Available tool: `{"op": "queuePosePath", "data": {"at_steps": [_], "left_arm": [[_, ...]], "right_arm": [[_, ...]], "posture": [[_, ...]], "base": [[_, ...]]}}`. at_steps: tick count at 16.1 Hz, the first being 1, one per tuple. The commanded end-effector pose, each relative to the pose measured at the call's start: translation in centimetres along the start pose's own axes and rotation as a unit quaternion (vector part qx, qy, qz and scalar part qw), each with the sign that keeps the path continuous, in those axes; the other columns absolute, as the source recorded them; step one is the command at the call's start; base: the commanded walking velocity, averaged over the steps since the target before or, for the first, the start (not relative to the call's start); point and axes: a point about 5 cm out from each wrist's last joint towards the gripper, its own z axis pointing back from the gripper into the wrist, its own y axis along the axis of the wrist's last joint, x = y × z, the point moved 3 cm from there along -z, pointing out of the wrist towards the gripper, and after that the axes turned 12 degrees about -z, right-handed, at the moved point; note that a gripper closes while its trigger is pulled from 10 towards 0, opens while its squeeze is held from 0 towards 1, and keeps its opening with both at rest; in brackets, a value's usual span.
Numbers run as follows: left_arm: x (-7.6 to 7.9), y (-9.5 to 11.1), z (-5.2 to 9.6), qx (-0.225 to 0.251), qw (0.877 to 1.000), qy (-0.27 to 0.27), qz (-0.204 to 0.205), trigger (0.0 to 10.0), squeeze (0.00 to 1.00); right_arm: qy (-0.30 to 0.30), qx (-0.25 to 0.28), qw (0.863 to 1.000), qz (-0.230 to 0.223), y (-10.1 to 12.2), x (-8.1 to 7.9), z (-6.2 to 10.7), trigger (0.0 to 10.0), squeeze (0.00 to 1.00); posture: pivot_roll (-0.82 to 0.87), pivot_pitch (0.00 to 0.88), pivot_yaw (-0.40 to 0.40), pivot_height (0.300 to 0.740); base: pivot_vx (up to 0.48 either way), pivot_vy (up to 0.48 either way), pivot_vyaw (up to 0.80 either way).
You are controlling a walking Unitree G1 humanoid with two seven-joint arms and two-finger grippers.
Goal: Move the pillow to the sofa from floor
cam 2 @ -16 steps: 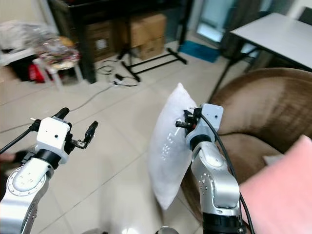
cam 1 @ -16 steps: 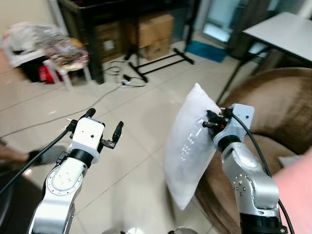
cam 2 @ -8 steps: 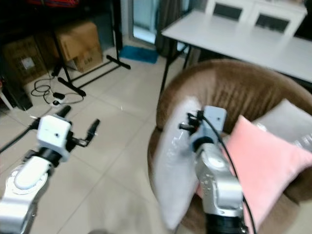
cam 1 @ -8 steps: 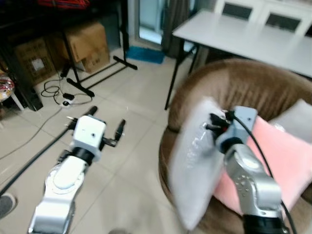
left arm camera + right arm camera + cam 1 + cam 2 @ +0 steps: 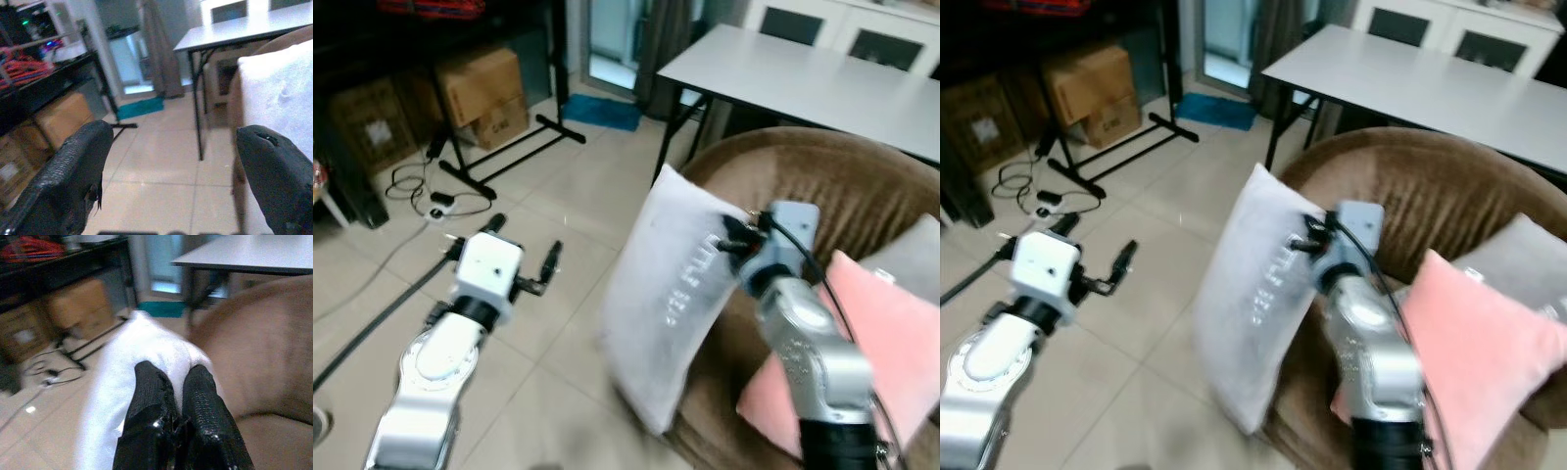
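A white pillow hangs upright in the air, off the floor, against the front rim of the round brown sofa. My right gripper is shut on the pillow's upper edge; its black fingers pinch the white fabric in the right wrist view. My left gripper is held out over the tiled floor to the pillow's left, open, with nothing between its fingers. The pillow's lower corner hangs near the floor.
A pink cushion and a grey cushion lie on the sofa seat. A white table stands behind the sofa. Cardboard boxes, a black stand and cables lie at the far left.
The camera has swung right from the floor area to the sofa. The pillow, held throughout, has gone from over the floor beside the sofa to hanging at its front rim. The left gripper stays open.
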Motion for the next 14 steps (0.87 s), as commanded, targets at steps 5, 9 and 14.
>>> {"op": "queuePosePath", "data": {"at_steps": [5, 9, 14], "left_arm": [[0.3, 0.2, -0.2, 0.003, 1.0, -0.009, 0.002, 10.0, 0.2], [0.3, 0.3, -0.2, 0.004, 1.0, -0.017, -0.002, 10.0, 0.19], [0.4, 0.2, -0.4, 0.005, 1.0, -0.029, -0.011, 10.0, 0.18]], "right_arm": [[0.002, 0.023, 1.0, -0.004, 1.2, 0.2, -0.4, 10.0, 0.0], [0.002, 0.029, 1.0, 0.002, 1.4, 0.1, -0.5, 10.0, 0.0], [0.023, 0.026, 0.999, 0.004, 1.3, -0.5, -1.2, 10.0, 0.0]], "posture": [[0.03, 0.0, -0.073, 0.74], [0.03, 0.0, -0.061, 0.74], [0.03, 0.0, -0.055, 0.74]], "base": [[0.193, 0.0, -0.16], [0.18, 0.0, -0.71], [0.0, 0.0, 0.0]]}}
